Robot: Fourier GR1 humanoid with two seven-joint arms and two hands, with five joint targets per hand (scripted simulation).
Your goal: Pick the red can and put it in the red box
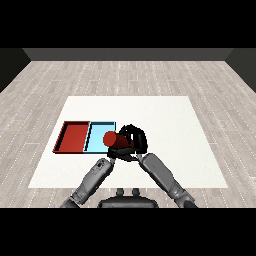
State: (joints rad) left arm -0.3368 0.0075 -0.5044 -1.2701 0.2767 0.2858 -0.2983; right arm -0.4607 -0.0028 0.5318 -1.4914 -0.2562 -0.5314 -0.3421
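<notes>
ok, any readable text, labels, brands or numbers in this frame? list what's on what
None readable.
Red cylindrical can, held in the right robot hand: plain red, no label visible.
Flat red tray: no markings.
Flat light blue tray: no markings.
White table: no text or signs.
Left robot hand and grey forearms: no lettering visible.

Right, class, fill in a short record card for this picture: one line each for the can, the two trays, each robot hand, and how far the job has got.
can: red can, lying tilted in the right robot hand, at the right edge of the light blue tray
red tray, leftmost, nothing in it
light blue tray, right beside the red one
right robot hand, fingers curled round the can
left robot hand, low near the table's front, holding nothing, fingers unclear
progress: can picked, not yet in the red tray
</notes>
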